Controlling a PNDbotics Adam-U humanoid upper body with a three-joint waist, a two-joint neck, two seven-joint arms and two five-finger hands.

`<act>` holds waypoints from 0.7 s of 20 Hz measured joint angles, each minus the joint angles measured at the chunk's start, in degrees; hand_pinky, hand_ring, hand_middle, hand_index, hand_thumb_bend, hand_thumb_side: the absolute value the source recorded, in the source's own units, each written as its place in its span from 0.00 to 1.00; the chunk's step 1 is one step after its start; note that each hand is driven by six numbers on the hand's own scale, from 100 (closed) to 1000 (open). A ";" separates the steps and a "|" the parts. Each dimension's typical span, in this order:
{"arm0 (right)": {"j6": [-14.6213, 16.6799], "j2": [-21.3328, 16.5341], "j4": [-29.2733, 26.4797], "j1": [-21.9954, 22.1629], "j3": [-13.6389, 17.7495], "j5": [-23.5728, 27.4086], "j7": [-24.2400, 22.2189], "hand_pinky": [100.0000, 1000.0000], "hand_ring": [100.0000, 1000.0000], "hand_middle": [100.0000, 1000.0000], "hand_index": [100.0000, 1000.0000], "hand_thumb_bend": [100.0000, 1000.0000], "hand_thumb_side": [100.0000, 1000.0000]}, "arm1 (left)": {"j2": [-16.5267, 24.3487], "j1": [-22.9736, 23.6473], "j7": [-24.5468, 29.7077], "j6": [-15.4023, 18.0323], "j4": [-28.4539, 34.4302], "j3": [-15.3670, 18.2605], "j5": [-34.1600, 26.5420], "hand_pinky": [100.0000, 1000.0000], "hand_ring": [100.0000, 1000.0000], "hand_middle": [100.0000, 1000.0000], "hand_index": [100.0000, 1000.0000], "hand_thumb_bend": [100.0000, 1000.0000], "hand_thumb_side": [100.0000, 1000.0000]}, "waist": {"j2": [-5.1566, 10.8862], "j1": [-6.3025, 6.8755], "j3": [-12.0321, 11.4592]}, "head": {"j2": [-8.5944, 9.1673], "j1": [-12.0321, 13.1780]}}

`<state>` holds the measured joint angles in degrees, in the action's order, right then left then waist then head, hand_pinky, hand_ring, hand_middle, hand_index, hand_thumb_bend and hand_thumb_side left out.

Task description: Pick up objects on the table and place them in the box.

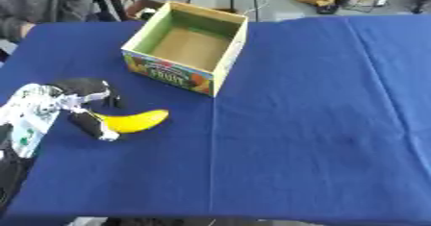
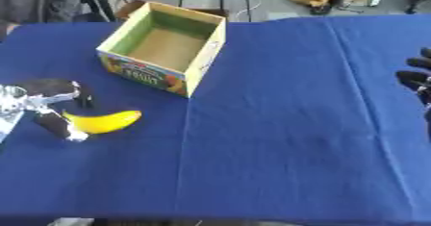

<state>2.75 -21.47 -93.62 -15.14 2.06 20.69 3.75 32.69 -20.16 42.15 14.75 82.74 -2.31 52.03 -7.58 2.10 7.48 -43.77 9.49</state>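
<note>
While the left hand rests at the banana's stem end, fingers curled beside it, hold unclear, banana lying on the blue table near the open box, right hand at the right edge, fingers relaxed.

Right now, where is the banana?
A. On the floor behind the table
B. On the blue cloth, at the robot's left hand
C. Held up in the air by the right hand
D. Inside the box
B: the banana lies on the blue cloth at the left hand, with the box empty.
</note>
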 measured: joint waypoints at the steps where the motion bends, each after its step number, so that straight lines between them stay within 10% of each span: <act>1: 0.00 0.00 0.00 0.00 0.00 0.00 0.00 0.80 0.64 0.65 0.79 0.00 0.90 | 0.00 0.00 -0.02 0.02 -0.02 0.00 0.01 0.74 0.63 0.62 0.73 0.71 0.47 | 0.00 0.00 0.00 | 0.00 0.00; 14: -0.01 0.00 0.00 0.00 0.00 0.00 -0.01 0.80 0.64 0.65 0.79 0.00 0.90 | -0.35 -0.14 -1.18 0.24 -1.79 0.02 0.47 0.66 0.52 0.49 0.62 0.44 0.33 | -0.04 0.00 0.09 | 0.00 0.02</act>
<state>2.74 -21.47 -93.62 -15.14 2.06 20.69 3.74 32.34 -20.30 40.97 14.99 80.95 -2.29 52.51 -7.62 2.10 7.57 -43.77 9.50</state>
